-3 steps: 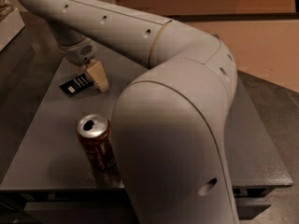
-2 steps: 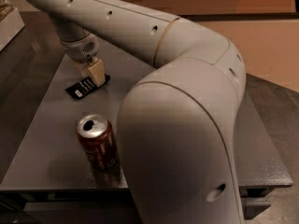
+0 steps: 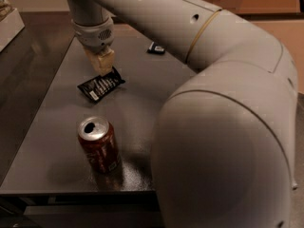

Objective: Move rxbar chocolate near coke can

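End effector (image 3: 103, 70) hangs from the wrist at upper left, tip down at the far end of the chocolate bar (image 3: 100, 87), clamped on the wrapper.

Near to far:
- Arm (image 3: 228, 127): the big pale elbow fills the right foreground. Its upper link crosses the top of view towards the wrist.
- Soda can (image 3: 99, 145): upright on the grey bench (image 3: 52, 127) near the front edge, red-brown with a silver top. Same spot as 0.7 s ago.
- Chocolate bar: held just above the bench beyond the can and a little apart from it, with bare bench between them. Black wrapper, row of white lettering, long axis running lower left to upper right. It lies further right in view than 0.7 s ago, and further still than 1.0 s ago, so it is now roughly in line with the can rather than off to its left.
- End effector: it has moved right along with the bar, staying at the bar's far end across all three moments.
- Second bar (image 3: 156, 48): small, dark, with a pale label patch, far back on the bench just under the arm's upper link. It was not visible in the earlier views.
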